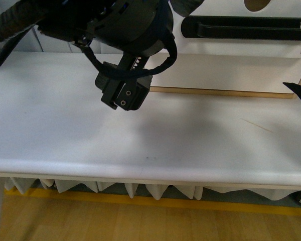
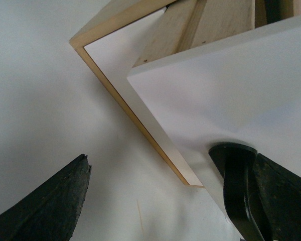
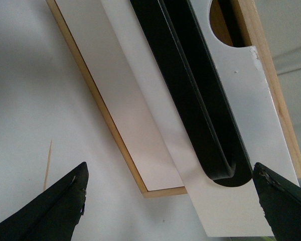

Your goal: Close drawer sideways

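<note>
The white table (image 1: 65,130) was the biggest thing. The wooden box (image 1: 215,91) lay flat on it, at the far side.

The drawer (image 3: 241,110) was in the box but not all the way. In the right wrist view its white front stuck out past the end of the box, so it was not shut yet. A long black handle (image 3: 190,95) ran along the front, and a half-round notch (image 3: 228,22) was cut in the edge, farther in along the box.

The left gripper (image 2: 170,165) hung near one corner of the box. Its two fingers were wide apart and held nothing. One finger was right beside the end of the handle, but I could not tell if it touched. The right gripper (image 3: 169,168) was at the end of the box where the drawer stuck out. Its fingers were spread wide too, holding nothing, with the end of the handle showing between them.

A thin brown mark (image 1: 257,125) lay on the table just in front of the box.

I think some things could go wrong. A push at only one corner could tip the drawer so it jams. The box looks light, so it could slide instead of the drawer. A finger could slip off the smooth front, or get pinched against the box.
</note>
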Controlling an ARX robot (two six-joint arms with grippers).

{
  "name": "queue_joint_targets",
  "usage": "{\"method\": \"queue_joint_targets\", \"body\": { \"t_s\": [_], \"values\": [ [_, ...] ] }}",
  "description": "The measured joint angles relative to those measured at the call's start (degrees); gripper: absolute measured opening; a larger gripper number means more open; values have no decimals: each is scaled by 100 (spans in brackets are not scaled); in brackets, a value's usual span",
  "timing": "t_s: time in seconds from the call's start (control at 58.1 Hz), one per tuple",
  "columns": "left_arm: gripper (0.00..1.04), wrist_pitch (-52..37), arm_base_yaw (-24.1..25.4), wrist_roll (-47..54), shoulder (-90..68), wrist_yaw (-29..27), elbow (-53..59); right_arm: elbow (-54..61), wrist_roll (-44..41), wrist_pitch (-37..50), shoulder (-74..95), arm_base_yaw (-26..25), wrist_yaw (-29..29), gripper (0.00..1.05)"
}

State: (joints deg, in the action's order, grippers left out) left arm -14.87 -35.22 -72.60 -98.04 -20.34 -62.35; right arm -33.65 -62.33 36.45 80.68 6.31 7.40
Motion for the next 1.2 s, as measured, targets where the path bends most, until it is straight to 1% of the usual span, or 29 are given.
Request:
{"method": "queue_joint_targets", "body": {
  "t_s": [0.396,0.791,0.981,1.204],
  "values": [
    [99,157,153,4,-358,42,-393,-310,15,240,540,-28,57,96],
    [99,341,278,37,-752,111,-984,-826,70,249,1045,-142,90,96],
    [99,555,378,52,-1233,234,-1672,-1182,96,249,1392,-216,118,96],
    [99,780,461,55,-1716,254,-2371,-1644,105,243,1803,-358,138,96]
  ]
}}
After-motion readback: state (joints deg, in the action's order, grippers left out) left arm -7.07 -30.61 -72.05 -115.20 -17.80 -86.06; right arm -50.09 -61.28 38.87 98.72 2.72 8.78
